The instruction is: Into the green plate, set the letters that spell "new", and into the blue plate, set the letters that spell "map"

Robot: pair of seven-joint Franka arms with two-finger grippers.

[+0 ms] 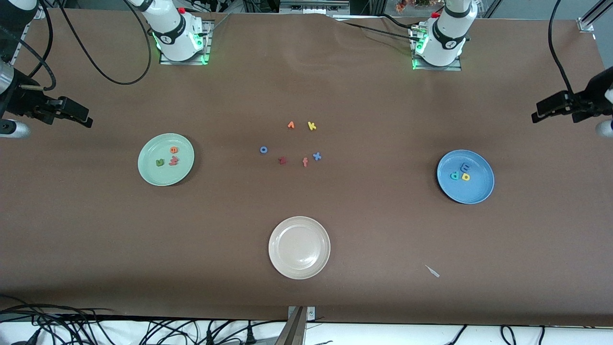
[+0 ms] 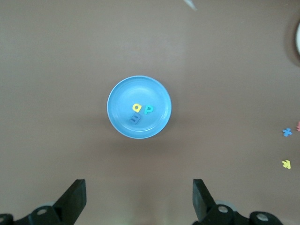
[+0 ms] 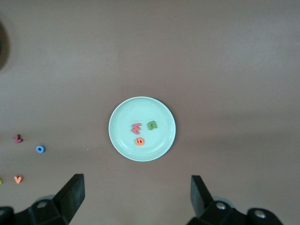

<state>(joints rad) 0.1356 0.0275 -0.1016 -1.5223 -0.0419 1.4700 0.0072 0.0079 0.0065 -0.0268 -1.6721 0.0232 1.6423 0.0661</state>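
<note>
The green plate (image 1: 153, 175) lies toward the right arm's end of the table and holds the green n (image 1: 160, 162), orange e (image 1: 174, 150) and salmon w (image 1: 173, 161). The blue plate (image 1: 471, 194), toward the left arm's end, holds the light blue m (image 1: 465, 166), teal p (image 1: 454, 176) and yellow a (image 1: 465, 177). My right gripper (image 3: 137, 190) hangs open and empty high over the table near the green plate (image 3: 159, 145). My left gripper (image 2: 139, 192) is likewise open and empty, high near the blue plate (image 2: 122, 101).
An empty beige plate (image 1: 299, 275) sits mid-table, nearest the front camera. Loose letters lie in the middle: an orange one (image 1: 290, 125), yellow k (image 1: 312, 126), blue o (image 1: 263, 150), dark red letter (image 1: 282, 160), red-orange f (image 1: 305, 162), blue x (image 1: 316, 156). A small white scrap (image 1: 432, 271) lies beside the beige plate.
</note>
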